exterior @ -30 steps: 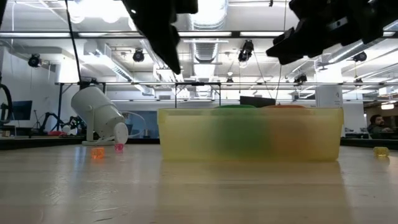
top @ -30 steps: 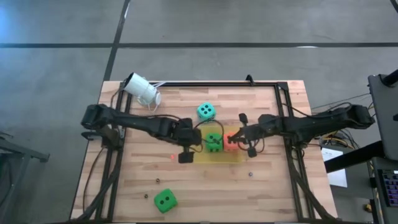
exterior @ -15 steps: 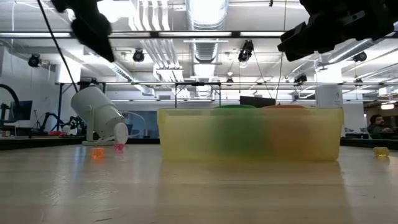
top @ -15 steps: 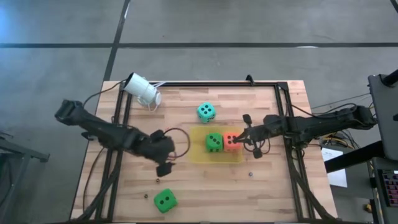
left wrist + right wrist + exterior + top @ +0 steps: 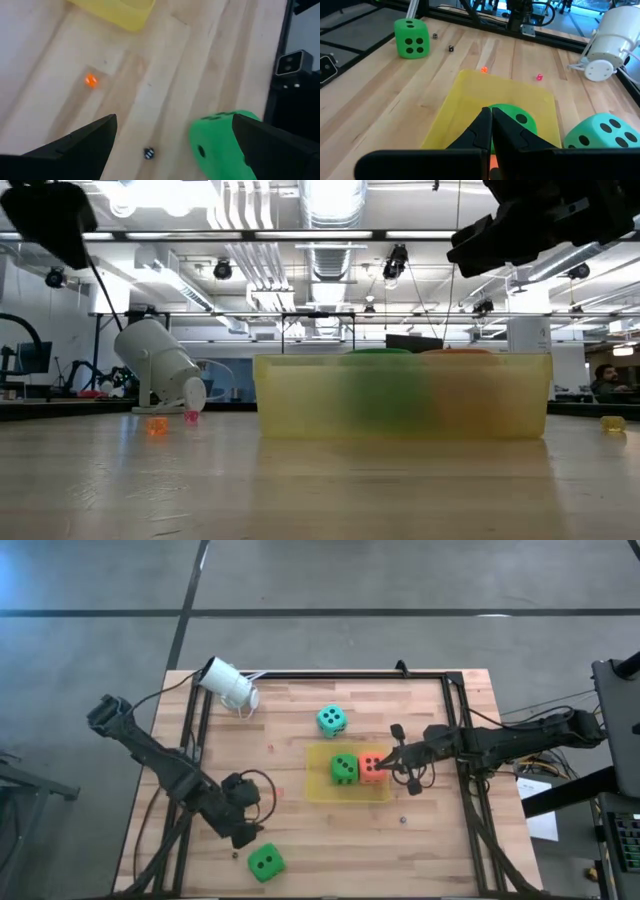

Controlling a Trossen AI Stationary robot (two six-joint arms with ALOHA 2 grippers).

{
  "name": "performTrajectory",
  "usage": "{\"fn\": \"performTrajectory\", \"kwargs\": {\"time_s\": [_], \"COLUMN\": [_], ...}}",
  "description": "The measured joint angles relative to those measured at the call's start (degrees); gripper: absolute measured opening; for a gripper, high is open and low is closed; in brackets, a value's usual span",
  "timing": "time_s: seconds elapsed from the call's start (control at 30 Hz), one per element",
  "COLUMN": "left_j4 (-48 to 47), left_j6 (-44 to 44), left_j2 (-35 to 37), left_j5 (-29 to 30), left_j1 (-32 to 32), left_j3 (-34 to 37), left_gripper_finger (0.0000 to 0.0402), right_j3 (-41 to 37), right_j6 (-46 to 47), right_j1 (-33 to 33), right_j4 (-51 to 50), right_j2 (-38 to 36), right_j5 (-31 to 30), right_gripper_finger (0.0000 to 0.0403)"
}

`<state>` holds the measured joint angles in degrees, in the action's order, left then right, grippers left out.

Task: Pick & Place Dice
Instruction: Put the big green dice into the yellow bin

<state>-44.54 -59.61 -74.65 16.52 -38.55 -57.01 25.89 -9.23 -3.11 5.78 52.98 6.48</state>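
Observation:
A yellow tray (image 5: 318, 790) in the middle of the table holds one green die (image 5: 344, 769) and the orange-red die (image 5: 372, 767). The teal die (image 5: 332, 720) rests on the wood just beyond the tray. A second green die (image 5: 265, 862) sits near the table's front edge, left of centre. My left gripper (image 5: 247, 835) hangs open just above and beside this die; in the left wrist view the die (image 5: 220, 145) shows partly behind the right finger. My right gripper (image 5: 388, 764) is shut, high over the tray's right part by the orange-red die, and in its wrist view (image 5: 491, 131) it holds nothing.
The white cylinder-shaped camera (image 5: 228, 686) lies at the far left corner. A few tiny dice are scattered on the wood: an orange one (image 5: 90, 80), a black one (image 5: 148, 153) and one right of the tray (image 5: 404, 820). A black frame (image 5: 330, 674) borders the table.
My left gripper has swung from the tray's left edge toward the table's near left, ending up over the green die by the front edge, and its wrist has rolled on the way. The dice and the tray have not moved.

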Motion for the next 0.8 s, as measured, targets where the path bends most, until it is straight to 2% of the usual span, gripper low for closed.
{"fn": "performTrajectory", "kwargs": {"time_s": [0.17,0.33,0.47,0.8], "left_j4": [-0.04,0.16,0.18,3.64], "left_j6": [-6.73,-9.66,-10.12,-9.95], "left_j2": [0.0,-0.07,-0.07,-0.09], "left_j5": [-1.08,-3.19,-6.54,-6.7], "left_j1": [-2.37,-3.42,-3.53,-3.51], "left_j3": [0.0,0.0,0.0,0.01], "left_gripper_finger": [0.0399,0.0399,0.0399,0.0399], "right_j3": [0.0,0.0,0.0,0.0], "right_j6": [-0.27,-1.29,-1.29,-1.29], "right_j1": [0.0,0.0,0.0,0.0], "right_j4": [-0.02,-0.02,-0.01,0.0], "right_j2": [0.02,0.02,0.02,0.02], "right_j5": [-0.02,-0.04,-0.04,-0.04], "right_gripper_finger": [0.0008,0.0008,0.0008,0.0008]}}
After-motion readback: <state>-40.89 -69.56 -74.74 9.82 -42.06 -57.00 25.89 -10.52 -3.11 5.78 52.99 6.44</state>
